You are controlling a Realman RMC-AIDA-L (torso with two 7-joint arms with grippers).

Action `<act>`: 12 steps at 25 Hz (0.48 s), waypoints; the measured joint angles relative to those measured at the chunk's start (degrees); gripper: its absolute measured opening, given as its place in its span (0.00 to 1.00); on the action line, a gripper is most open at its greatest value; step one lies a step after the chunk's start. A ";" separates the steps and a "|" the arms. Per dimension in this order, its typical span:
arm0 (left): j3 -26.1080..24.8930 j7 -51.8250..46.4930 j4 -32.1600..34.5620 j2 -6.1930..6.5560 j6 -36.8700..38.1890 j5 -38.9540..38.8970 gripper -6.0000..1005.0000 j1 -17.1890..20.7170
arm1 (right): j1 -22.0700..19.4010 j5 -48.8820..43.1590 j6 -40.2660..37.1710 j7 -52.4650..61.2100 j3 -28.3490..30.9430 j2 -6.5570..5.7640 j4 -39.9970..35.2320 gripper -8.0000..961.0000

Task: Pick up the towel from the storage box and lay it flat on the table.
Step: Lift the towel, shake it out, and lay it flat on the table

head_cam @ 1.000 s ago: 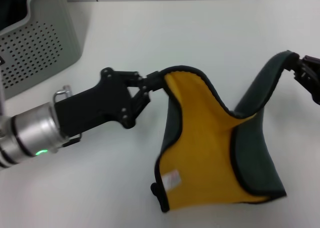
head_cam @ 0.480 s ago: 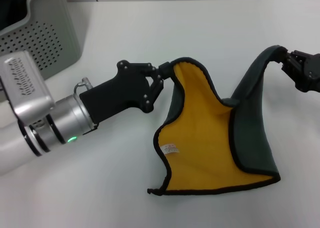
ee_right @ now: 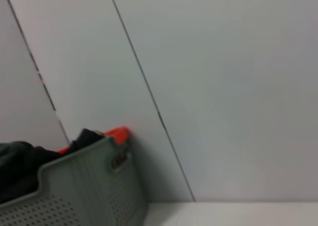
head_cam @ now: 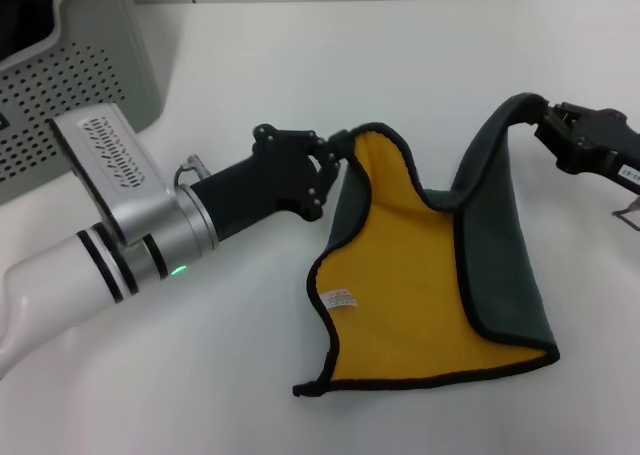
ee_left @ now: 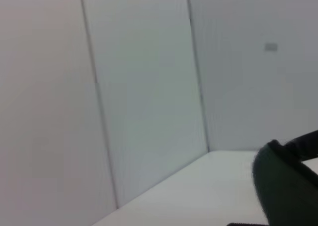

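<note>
The towel (head_cam: 420, 285) hangs between my two grippers over the white table (head_cam: 330, 65), yellow side up, dark green along its right part, with its lower half resting on the tabletop. My left gripper (head_cam: 335, 158) is shut on the towel's upper left corner. My right gripper (head_cam: 545, 125) is shut on the upper right corner. A small white label (head_cam: 341, 298) shows near the towel's left edge. The grey perforated storage box (head_cam: 70, 65) stands at the far left. In the left wrist view a dark fold of the towel (ee_left: 283, 186) shows.
In the right wrist view the storage box (ee_right: 74, 191) holds dark cloth and something orange-red behind its rim. White wall panels rise behind the table.
Both grippers have moved lower and toward the back of the table with the towel. The towel's lower part has spread out on the tabletop.
</note>
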 joint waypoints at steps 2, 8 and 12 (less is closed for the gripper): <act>0.00 0.65 0.07 -0.08 -1.23 -1.90 0.01 0.14 | 0.11 0.12 2.33 0.12 0.02 0.19 0.08 0.04; 0.00 3.99 0.66 0.01 -1.92 -7.88 0.01 1.63 | 0.26 0.26 6.87 0.46 0.03 -0.04 0.14 0.04; 0.00 5.15 0.71 0.08 -2.34 -9.44 0.01 1.81 | 0.28 0.26 7.25 1.04 -0.21 -0.28 0.04 0.05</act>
